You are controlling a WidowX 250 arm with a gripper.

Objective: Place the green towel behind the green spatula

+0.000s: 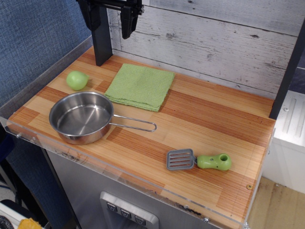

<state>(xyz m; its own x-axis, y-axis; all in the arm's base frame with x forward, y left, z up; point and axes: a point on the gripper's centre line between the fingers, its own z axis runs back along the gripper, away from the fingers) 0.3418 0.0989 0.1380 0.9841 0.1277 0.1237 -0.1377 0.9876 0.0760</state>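
Currently, the flat, folded, light-green woven towel [140,86] lies on the striped wooden desk [209,119] near the rear wall, roughly square, with 1 corner pointing toward the steel pan's handle. The small toy spatula with grey slotted blade and lime-green handle [199,161] lies near the front right edge, well apart from the towel, blade pointing left. The round stainless steel pan [81,117] sits front left, just beside the towel. The small round green fruit toy [76,80] rests left of the towel. The black hand [112,18] hangs above the rear left, fingers parted, holding nothing.
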